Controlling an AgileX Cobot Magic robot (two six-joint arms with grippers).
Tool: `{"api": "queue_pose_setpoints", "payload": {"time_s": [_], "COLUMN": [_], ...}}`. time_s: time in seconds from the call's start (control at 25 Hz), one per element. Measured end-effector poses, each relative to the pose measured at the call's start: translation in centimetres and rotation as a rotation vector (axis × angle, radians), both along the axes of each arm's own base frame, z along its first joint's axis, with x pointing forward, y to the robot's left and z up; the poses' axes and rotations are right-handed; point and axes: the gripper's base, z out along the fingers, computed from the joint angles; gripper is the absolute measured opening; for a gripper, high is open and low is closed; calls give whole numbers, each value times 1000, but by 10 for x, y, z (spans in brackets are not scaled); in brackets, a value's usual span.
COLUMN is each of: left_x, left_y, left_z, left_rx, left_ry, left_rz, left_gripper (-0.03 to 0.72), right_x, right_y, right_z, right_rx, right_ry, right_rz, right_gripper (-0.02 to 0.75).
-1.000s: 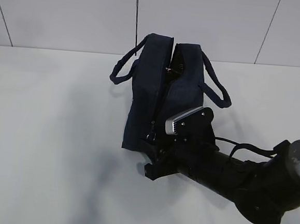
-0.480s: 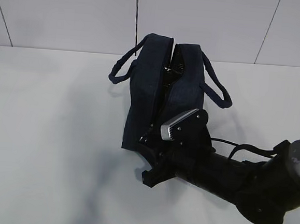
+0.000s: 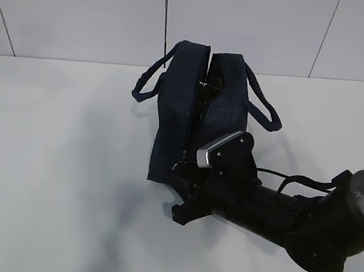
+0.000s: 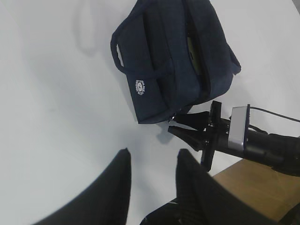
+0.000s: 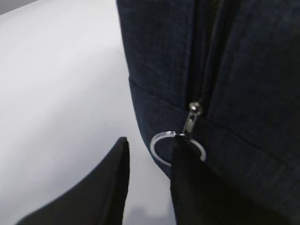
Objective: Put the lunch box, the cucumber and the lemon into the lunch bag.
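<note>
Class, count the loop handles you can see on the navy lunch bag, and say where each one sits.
2: one handle loops out from the lunch bag's left side, the other handle from its right side.

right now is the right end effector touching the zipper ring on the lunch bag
Cannot tell. In the right wrist view the metal ring pull overlaps one finger of the partly open right end effector, but overlap is not proof of contact. The exterior view hides it against the lunch bag.

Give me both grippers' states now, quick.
Left gripper: open, holding nothing, above the table.
Right gripper: partly open at the lunch bag's zipper ring, not gripping it.
</note>
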Motion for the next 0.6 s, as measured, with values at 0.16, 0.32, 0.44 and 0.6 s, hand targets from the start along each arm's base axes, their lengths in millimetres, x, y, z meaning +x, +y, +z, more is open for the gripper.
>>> {"api": "queue_pose_setpoints", "payload": {"time_s": [0.16, 0.32, 0.44, 0.6], "left_x": [0, 0, 0, 0], "left_y": [0, 0, 0, 0], "left_z": [0, 0, 0, 0], "left_rx": [0, 0, 0, 0], "left_ry": [0, 0, 0, 0], "left_rz": [0, 0, 0, 0], "left_gripper": [235, 235, 235, 235], "right_x": [4, 6, 5, 4], "right_y": [-7, -9, -8, -7], "right_z": [-3, -4, -4, -4], "right_rx": [-6, -2, -6, -11], "right_ry": [49, 62, 59, 57], "right_rz": [-102, -139, -122, -105], "right_gripper": [231, 234, 235, 235]}}
